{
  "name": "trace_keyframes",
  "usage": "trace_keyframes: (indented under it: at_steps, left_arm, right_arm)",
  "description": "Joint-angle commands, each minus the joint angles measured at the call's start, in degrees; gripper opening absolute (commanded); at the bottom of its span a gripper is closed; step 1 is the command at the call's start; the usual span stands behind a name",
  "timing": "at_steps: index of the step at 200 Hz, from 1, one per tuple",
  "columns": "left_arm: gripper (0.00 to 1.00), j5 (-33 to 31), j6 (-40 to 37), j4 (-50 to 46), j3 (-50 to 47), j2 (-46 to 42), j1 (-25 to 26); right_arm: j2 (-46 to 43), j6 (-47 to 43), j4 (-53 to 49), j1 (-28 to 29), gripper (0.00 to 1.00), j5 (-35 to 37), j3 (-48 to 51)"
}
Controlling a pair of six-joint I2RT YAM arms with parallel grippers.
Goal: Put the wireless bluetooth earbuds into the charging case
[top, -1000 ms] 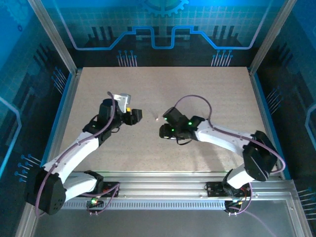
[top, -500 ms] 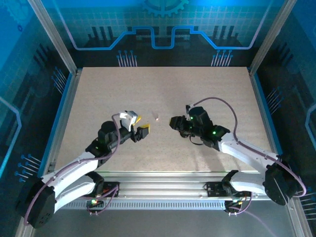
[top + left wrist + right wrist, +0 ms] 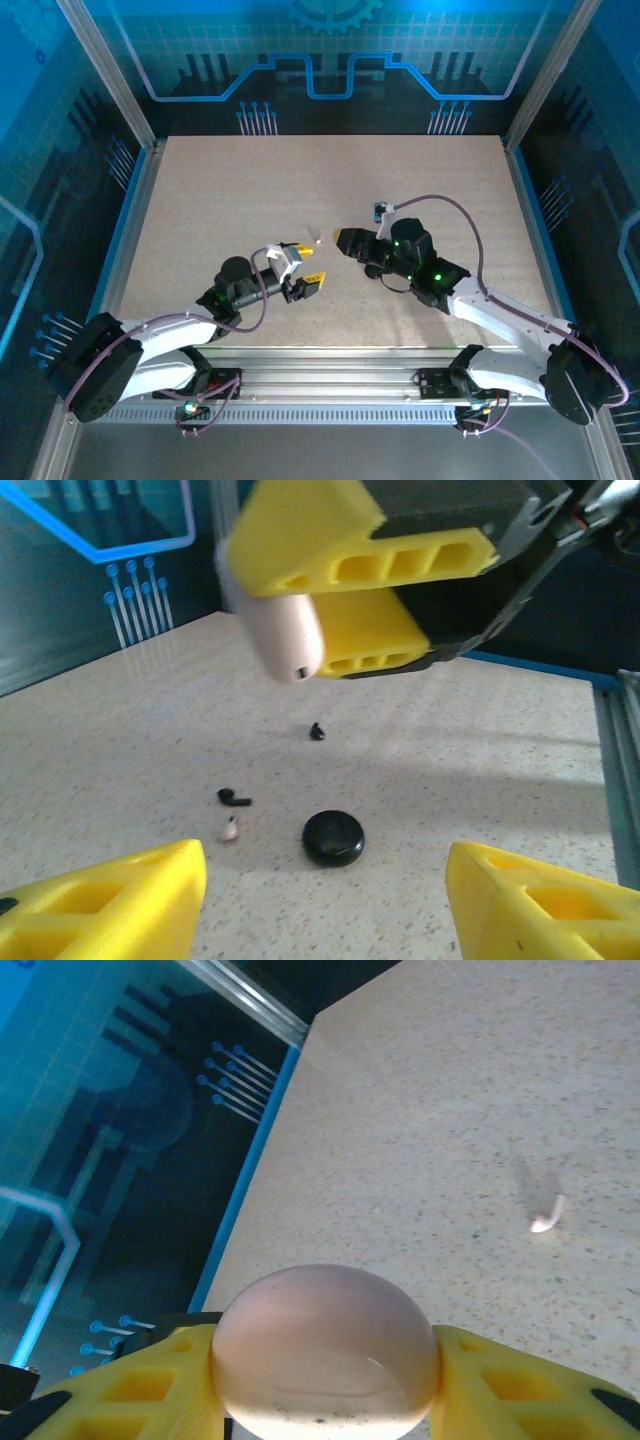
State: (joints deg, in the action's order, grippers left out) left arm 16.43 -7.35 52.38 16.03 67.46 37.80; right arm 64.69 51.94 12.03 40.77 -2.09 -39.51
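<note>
While the left arm (image 3: 165, 330) stretches low, its left gripper (image 3: 308, 268) gapes empty; the right gripper (image 3: 325, 1360) clamps a pink charging case (image 3: 325, 1345) near a tiny pale earbud (image 3: 545, 1222).

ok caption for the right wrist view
Right gripper clamps the pink case, one pale earbud lying loose on the speckled table ahead.

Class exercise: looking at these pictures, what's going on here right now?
The right gripper is shut on a pale pink round pebble-shaped case, held above the speckled table. The left gripper is open and empty. A black round case, a tiny pale earbud and a tiny black earbud lie loose on the table, none inserted yet.
</note>
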Motion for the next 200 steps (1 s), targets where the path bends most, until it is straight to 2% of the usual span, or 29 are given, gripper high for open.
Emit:
trace_keyframes:
  at_steps: [1, 44, 112, 200]
  left_arm:
    - [0.65, -1.57, -3.29, 6.32, 1.04, 0.48, 2.52]
    - [0.64, -8.75, -1.33, 6.53, 1.84, -1.47, 4.32]
    - [0.62, -14.39, 2.02, 8.06, 1.91, -2.56, 5.52]
    - [0.52, -16.42, 4.0, 14.47, 0.59, -2.0, 7.31]
  right_arm:
    - [-0.41, -2.24, 5.1, 1.62, 0.48, -0.94, 0.57]
    - [-1.31, -1.15, 7.85, 3.38, 0.48, 0.2, 2.45]
    - [-0.82, -0.39, 10.29, 5.57, 0.48, 1.81, 2.94]
    - [0.7, 1.16, 12.08, 7.46, 0.48, 2.1, 1.85]
